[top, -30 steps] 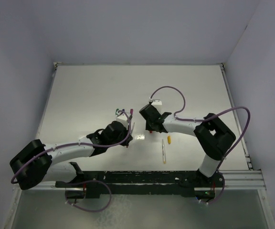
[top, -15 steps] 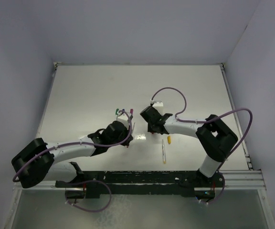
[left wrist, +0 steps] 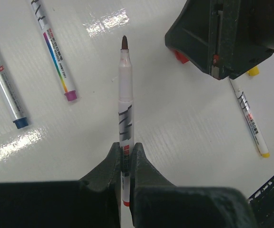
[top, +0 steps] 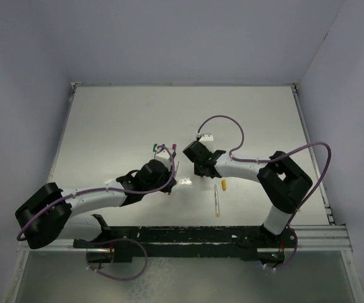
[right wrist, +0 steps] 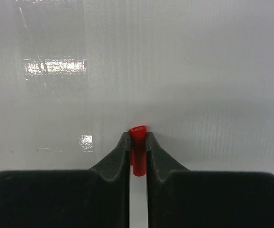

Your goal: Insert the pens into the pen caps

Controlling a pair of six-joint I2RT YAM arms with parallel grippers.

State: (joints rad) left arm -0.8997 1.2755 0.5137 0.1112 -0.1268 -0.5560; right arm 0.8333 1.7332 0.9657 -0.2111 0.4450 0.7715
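My left gripper point(left wrist: 125, 153) is shut on a white pen point(left wrist: 125, 95) whose bare dark-red tip points away toward the far side of the table. My right gripper point(right wrist: 138, 137) is shut on a small red pen cap point(right wrist: 138, 161), which stands just above the table; the left wrist view shows it as a red spot point(left wrist: 180, 56) under the black right gripper point(left wrist: 222, 38). From above, the two grippers point(top: 171, 172) point(top: 199, 170) sit close together mid-table. A white pen with a yellow end point(top: 217, 203) lies to the right beside a yellow cap point(top: 223, 185).
A pen with a magenta cap point(left wrist: 54, 50) and one with a blue cap point(left wrist: 4, 85) lie left of the held pen, in a small cluster point(top: 162, 149) behind the left gripper. Raised rims edge the white table point(top: 119, 120).
The right gripper's jaws have narrowed onto the red cap and the gripper has shifted slightly. The left arm still holds its pen in the same place.
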